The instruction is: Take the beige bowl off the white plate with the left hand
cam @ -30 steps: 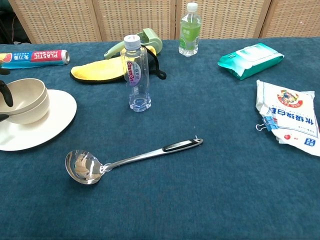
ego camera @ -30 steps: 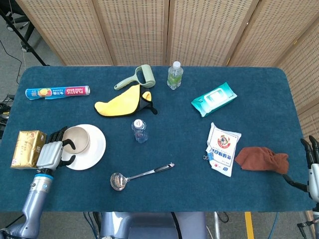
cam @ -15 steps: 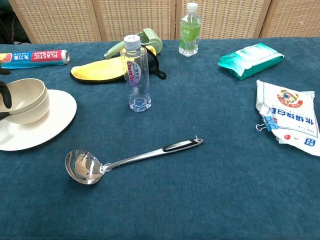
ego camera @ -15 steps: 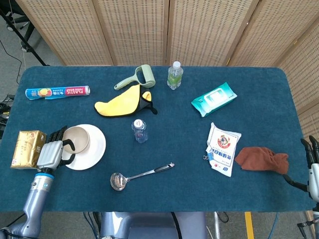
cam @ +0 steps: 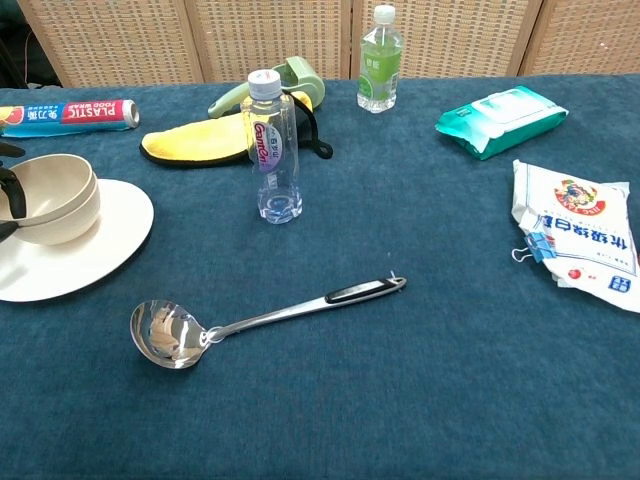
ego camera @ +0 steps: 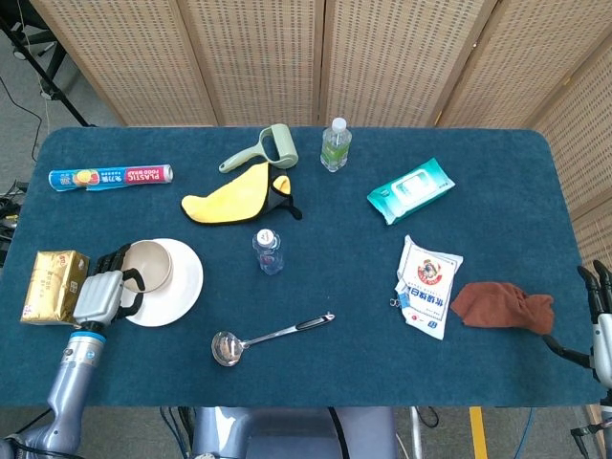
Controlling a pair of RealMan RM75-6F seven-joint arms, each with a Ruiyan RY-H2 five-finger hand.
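Note:
The beige bowl (ego camera: 149, 265) sits on the left part of the white plate (ego camera: 187, 285) near the table's front left; in the chest view the bowl (cam: 58, 198) and plate (cam: 105, 235) show at the left edge. My left hand (ego camera: 101, 291) grips the bowl's left rim, index finger hooked inside and thumb outside the bowl. Only dark fingertips (cam: 8, 192) of it show in the chest view. The bowl looks barely raised and tilted on the plate. My right hand (ego camera: 597, 316) hangs off the table's right front corner, fingers apart, holding nothing.
A yellow box (ego camera: 54, 285) lies just left of my left hand. A small water bottle (ego camera: 268, 251) stands right of the plate and a steel ladle (ego camera: 268, 337) lies in front. Plastic wrap roll (ego camera: 110, 177), yellow cloth (ego camera: 229, 196), wipes pack (ego camera: 411, 189), white bag (ego camera: 427, 285) and brown cloth (ego camera: 502, 306) lie around.
The bowl has crept up slightly in the left hand's grip, and the hand has shifted a touch toward it. The right hand has not moved.

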